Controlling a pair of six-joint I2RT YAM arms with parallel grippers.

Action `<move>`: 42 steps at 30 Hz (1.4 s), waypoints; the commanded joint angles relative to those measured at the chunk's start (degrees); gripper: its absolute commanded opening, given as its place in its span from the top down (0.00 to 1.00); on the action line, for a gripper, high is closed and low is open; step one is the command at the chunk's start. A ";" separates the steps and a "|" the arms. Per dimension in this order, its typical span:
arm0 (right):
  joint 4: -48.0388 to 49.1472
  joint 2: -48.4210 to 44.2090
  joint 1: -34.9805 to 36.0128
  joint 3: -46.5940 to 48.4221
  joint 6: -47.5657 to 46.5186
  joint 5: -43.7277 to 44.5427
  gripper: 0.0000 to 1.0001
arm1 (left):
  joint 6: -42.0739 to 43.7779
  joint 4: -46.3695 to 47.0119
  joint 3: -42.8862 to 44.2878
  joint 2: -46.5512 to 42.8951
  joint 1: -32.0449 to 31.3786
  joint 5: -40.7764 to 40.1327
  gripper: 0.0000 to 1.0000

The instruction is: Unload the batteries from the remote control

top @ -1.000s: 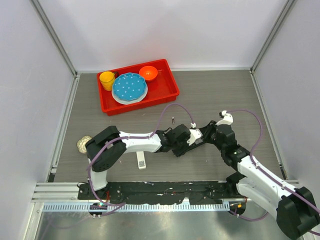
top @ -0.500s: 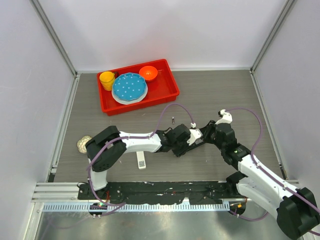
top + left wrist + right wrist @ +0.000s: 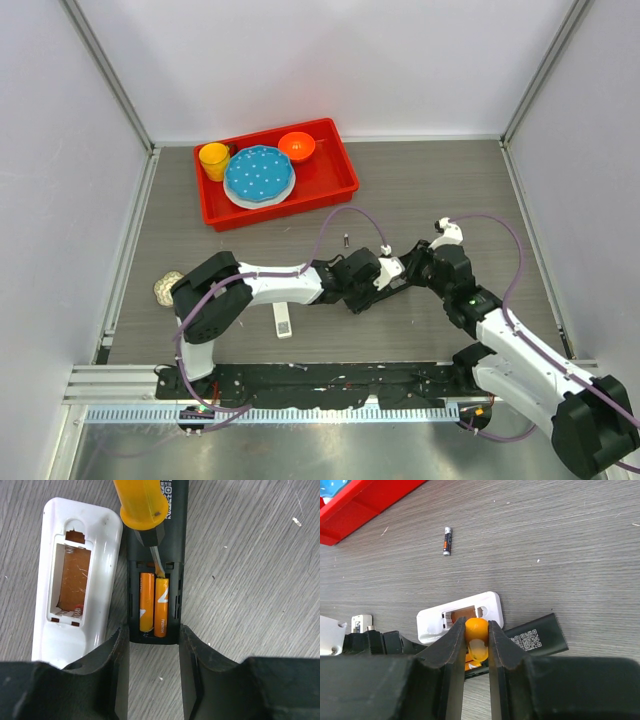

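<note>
A black remote (image 3: pixel 175 540) lies face down with its battery bay open. Two orange batteries (image 3: pixel 154 612) sit side by side in the bay. My left gripper (image 3: pixel 154 640) has its jaws on both sides of the remote's near end, shut on it. My right gripper (image 3: pixel 476 625) is shut on the orange handle of a screwdriver (image 3: pixel 477 630). The screwdriver's tip (image 3: pixel 159 570) rests at the far end of the right battery. A white remote (image 3: pixel 75 580) lies beside the black one with its bay empty. A loose dark battery (image 3: pixel 447 541) lies on the table beyond them.
A red tray (image 3: pixel 340 180) at the back left holds a blue plate, a yellow cup and an orange bowl. A small white piece (image 3: pixel 283 322) lies near the left arm. A beige ball (image 3: pixel 166 290) sits at the left edge.
My right wrist has edged slightly left, toward the remote. The left arm and the remotes have not moved.
</note>
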 commanded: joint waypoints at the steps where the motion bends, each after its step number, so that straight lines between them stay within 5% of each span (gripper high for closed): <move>1: 8.69 0.13 1.11 -2.72 6.27 -14.61 0.99 | 0.77 -2.96 -0.19 2.52 -0.54 2.08 1.00; 9: 17.07 -3.56 1.20 -6.42 12.60 -18.67 0.99 | 0.76 -2.96 -0.19 2.52 -0.54 2.52 1.00; 42: 4.60 -13.23 0.76 -0.36 13.04 -15.95 0.99 | -0.11 -2.60 -0.46 2.78 0.34 1.12 1.00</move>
